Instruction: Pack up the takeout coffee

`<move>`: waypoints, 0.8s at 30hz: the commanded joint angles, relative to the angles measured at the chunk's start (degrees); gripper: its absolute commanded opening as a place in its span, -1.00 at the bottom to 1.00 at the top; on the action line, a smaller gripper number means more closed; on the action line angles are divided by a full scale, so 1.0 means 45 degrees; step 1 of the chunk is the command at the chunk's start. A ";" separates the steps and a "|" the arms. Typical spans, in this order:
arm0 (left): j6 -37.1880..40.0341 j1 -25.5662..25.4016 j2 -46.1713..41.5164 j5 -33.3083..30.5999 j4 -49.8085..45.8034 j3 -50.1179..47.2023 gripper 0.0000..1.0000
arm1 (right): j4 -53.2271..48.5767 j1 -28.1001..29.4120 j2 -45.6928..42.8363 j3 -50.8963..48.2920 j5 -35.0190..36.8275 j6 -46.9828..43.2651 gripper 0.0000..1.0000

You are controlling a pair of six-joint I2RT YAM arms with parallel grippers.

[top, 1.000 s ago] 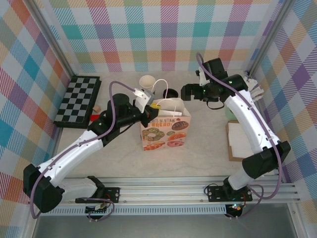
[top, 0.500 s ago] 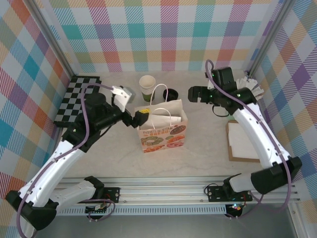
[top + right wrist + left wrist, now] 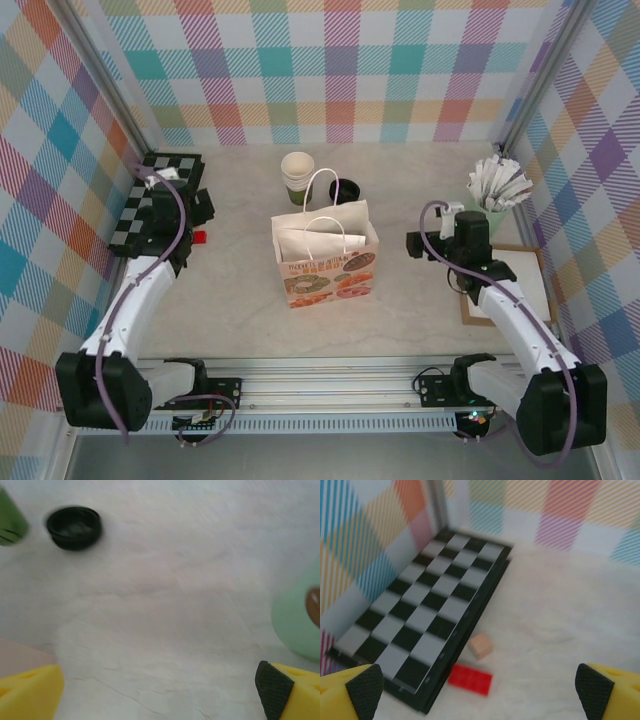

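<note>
Your paper bag [image 3: 325, 265] stands upright in the middle of the table [image 3: 240, 330], mouth open upward so a cup can drop in from above. The black lid [image 3: 345, 188] lies toward the far edge, just behind the bag and beside the stack of cups [image 3: 297, 172]. The dark-green cup is in that stack, under the white cup. The left gripper [image 3: 480, 687] hangs over the chessboard [image 3: 435, 610] at the left edge, fingers spread wide and holding nothing. The right gripper [image 3: 157, 692], near the right edge, is equally spread and empty.
</note>
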 commanded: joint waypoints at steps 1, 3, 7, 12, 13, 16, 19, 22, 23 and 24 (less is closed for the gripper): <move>-0.0937 0.0671 0.0324 0.0129 0.1198 -0.1001 1.00 | 0.1841 -0.0912 0.0058 -0.1197 -0.0681 -0.0294 0.99; -0.0850 0.0850 0.0470 0.0470 0.2229 -0.1690 1.00 | 0.2647 -0.1612 0.0166 -0.2118 -0.0768 -0.0100 1.00; -0.0936 0.1233 0.1820 0.2067 0.3075 -0.2399 1.00 | 0.2962 -0.2624 0.1436 -0.2514 -0.1509 0.0065 1.00; -0.0468 0.1234 0.3191 0.3900 0.5311 -0.2999 1.00 | 0.4980 -0.2693 0.2434 -0.2373 -0.1971 -0.0123 1.00; -0.0333 0.1218 0.3483 0.4123 0.6163 -0.3238 1.00 | 0.5158 -0.2704 0.2865 -0.2197 -0.2220 -0.0184 1.00; 0.0078 0.1233 0.4540 0.4906 0.6927 -0.3134 1.00 | 0.6076 -0.2704 0.3948 -0.1684 -0.2923 -0.0246 1.00; 0.0378 0.1215 0.4639 0.5672 0.7962 -0.3730 1.00 | 0.7084 -0.2695 0.5022 -0.1152 -0.2851 -0.0282 1.00; 0.0418 0.1202 0.3772 0.5840 0.9664 -0.5098 1.00 | 0.7469 -0.2684 0.5843 -0.0550 -0.2992 -0.0197 1.00; 0.0377 0.1209 0.3569 0.5723 1.0119 -0.5494 1.00 | 0.7848 -0.2648 0.6033 -0.0570 -0.3377 -0.0239 1.00; 0.0365 0.1211 0.3490 0.5658 1.0515 -0.5757 1.00 | 0.8177 -0.2559 0.6196 -0.0643 -0.3263 -0.0273 1.00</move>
